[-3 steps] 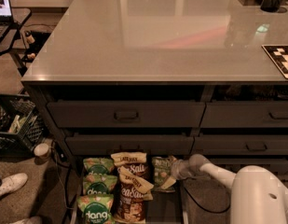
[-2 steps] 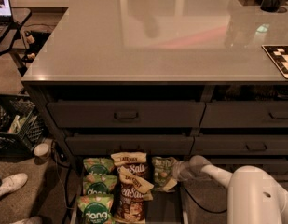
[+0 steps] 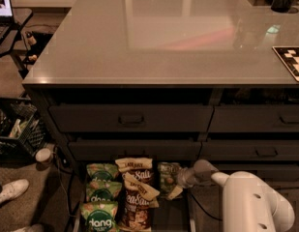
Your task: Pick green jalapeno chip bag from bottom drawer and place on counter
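Most of the task is left: in the open bottom drawer [image 3: 174,217], under the front edge, the gripper [image 3: 179,181] is against the green jalapeno chip bag [image 3: 167,174], whether closed I cannot tell, and the bag is not yet on the counter [image 3: 163,42].

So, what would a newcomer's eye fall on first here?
The wide glossy counter fills the upper half of the view. Below it, the bottom drawer stands open, packed with dang bags and Sea Salt bags. At the drawer's right side, the robot's gripper is right at the green jalapeno bag.
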Motion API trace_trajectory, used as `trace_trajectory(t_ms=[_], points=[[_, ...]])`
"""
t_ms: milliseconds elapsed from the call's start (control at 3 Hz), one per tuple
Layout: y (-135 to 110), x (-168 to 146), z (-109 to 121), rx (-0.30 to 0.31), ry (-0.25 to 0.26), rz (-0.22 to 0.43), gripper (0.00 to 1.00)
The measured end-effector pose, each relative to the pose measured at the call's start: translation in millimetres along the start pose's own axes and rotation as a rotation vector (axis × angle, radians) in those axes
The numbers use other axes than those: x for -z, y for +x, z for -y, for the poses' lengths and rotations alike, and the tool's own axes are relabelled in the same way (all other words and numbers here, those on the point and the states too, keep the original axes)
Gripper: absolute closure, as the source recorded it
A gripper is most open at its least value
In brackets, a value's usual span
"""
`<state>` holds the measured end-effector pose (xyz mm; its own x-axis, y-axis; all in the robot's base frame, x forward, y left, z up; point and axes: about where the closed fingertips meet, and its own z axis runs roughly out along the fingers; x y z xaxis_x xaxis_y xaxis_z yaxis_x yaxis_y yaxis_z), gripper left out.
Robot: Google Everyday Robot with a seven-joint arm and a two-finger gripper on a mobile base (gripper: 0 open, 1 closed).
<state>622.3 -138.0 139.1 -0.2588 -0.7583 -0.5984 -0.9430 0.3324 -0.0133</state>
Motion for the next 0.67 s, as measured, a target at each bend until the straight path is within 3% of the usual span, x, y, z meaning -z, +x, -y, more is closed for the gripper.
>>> trace_trajectory(t_ms=[667], points=[[-0.1,0.4,3.1,0.001,0.002,0.000,0.41]])
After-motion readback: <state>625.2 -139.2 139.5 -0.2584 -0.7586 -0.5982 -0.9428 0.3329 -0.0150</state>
